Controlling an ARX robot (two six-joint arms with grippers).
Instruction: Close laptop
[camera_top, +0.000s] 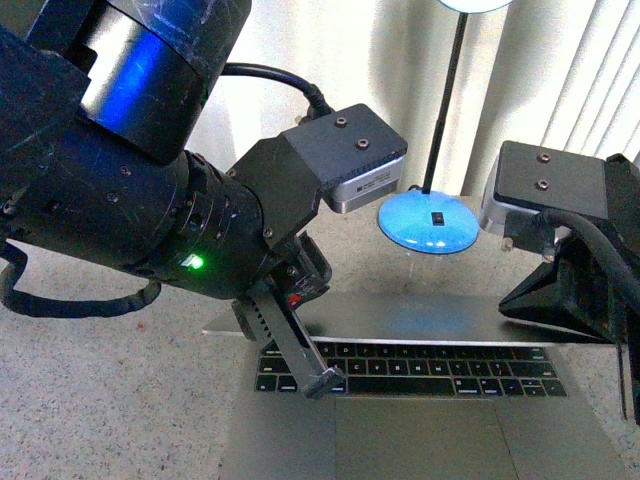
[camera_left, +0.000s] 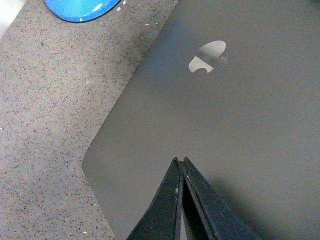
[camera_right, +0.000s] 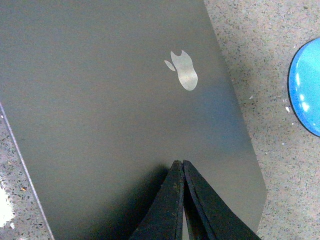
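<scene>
A silver apple logo (camera_left: 207, 56) marks the lid of the laptop (camera_top: 420, 400), on the speckled bench (camera_top: 120, 400). The left gripper (camera_left: 180, 160) and right gripper (camera_right: 178, 162), fingers together, point at the lid. A blue lamp base (camera_top: 430, 222) stands behind.

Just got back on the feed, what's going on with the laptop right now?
Both arms are at the laptop. The left gripper and right gripper are shut, tips at the logo side of its lid; contact is hard to confirm. The lid is tilted partway down, keys showing, so not closed yet.
</scene>
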